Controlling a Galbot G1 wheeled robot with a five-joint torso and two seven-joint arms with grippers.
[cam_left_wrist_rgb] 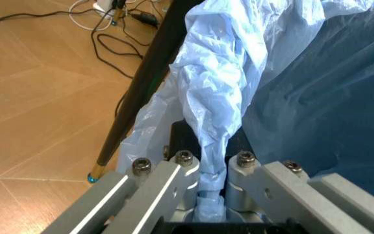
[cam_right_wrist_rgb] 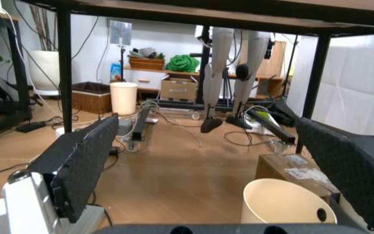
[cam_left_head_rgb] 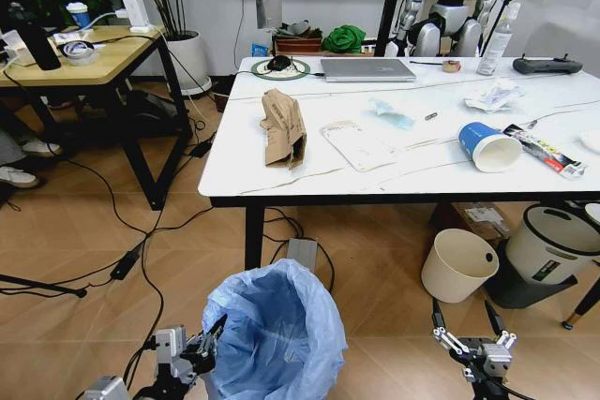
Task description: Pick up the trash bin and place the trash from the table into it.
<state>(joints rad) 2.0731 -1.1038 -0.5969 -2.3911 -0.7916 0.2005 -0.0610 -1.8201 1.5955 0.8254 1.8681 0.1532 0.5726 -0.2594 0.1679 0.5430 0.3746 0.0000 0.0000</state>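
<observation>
The trash bin (cam_left_head_rgb: 278,333), lined with a crinkled light-blue bag, is held up off the floor in front of the table (cam_left_head_rgb: 234,168). My left gripper (cam_left_head_rgb: 217,332) is at its left rim. In the left wrist view that gripper (cam_left_wrist_rgb: 212,163) is shut on a bunched fold of the blue bag (cam_left_wrist_rgb: 219,97). My right gripper (cam_left_head_rgb: 463,312) hangs open low on the right, apart from the bin. On the table lie a crumpled brown paper bag (cam_left_head_rgb: 284,128), a flat clear package (cam_left_head_rgb: 358,145), a blue paper cup (cam_left_head_rgb: 487,145), a white tissue wad (cam_left_head_rgb: 494,96) and a wrapper (cam_left_head_rgb: 548,151).
A plain cream bin (cam_left_head_rgb: 457,264) and a white bucket with a black rim (cam_left_head_rgb: 553,243) stand under the table's right side. A laptop (cam_left_head_rgb: 366,69) and a black remote (cam_left_head_rgb: 547,66) lie at its far edge. A wooden desk (cam_left_head_rgb: 94,58) stands left; cables cross the floor.
</observation>
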